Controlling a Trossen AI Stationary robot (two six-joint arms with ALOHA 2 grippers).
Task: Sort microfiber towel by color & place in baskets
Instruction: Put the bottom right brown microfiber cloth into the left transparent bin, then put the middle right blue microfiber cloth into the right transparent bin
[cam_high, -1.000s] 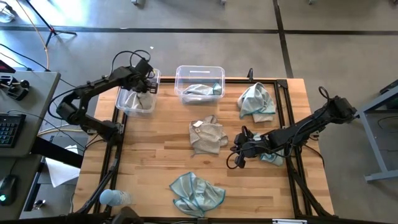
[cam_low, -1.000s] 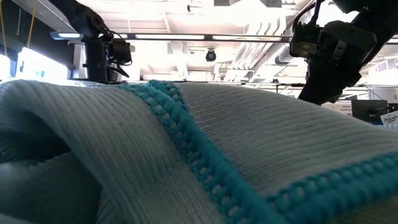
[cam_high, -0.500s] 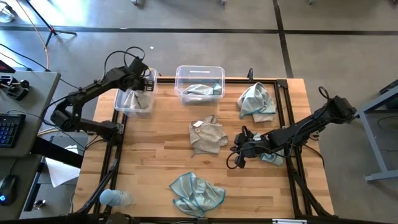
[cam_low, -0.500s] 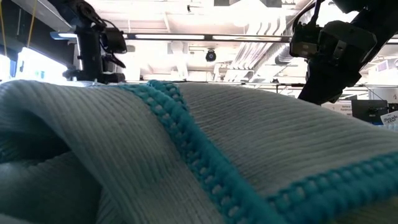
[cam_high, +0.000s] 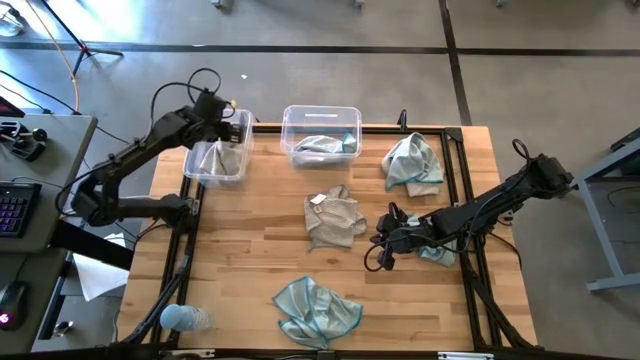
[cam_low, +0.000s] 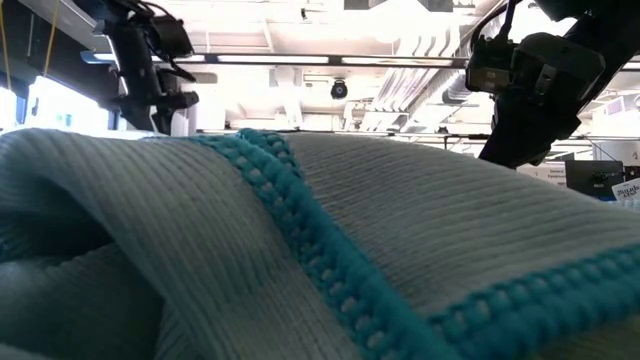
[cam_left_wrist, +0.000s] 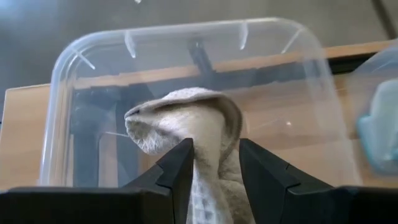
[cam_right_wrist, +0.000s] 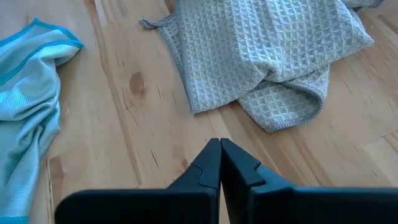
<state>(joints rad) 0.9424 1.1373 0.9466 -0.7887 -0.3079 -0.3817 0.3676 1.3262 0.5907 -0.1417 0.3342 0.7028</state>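
My left gripper (cam_left_wrist: 216, 163) hangs open over the far-left basket (cam_high: 197, 165), and a raised fold of a beige-grey towel (cam_left_wrist: 199, 118) in that basket stands between its fingers. The other basket (cam_high: 320, 118) holds a teal towel (cam_high: 322, 145). A beige-grey towel (cam_high: 333, 220) lies at the table's middle. One teal towel (cam_high: 412, 163) lies at the far right and another (cam_high: 315, 308) near the front edge. My right gripper (cam_right_wrist: 219, 149) is shut and touches nothing, low over bare wood just right of the middle beige-grey towel (cam_right_wrist: 267, 56). My left gripper points down into the basket, one finger (cam_left_wrist: 183, 165) on each side of the beige-grey towel's raised fold (cam_left_wrist: 208, 146). I cannot tell whether the fingers touch the cloth. The towel's lower part rests on the basket's floor.
A further teal towel (cam_high: 437, 255) lies partly under my right arm. The teal towel near the front edge (cam_low: 300, 250) fills most of the low view. Black frame rails (cam_high: 462, 190) run along the table's sides. Bare wood lies at the near left (cam_high: 230, 260).
My left gripper has risen a little over the far-left basket. The beige-grey towel has stayed in the basket.
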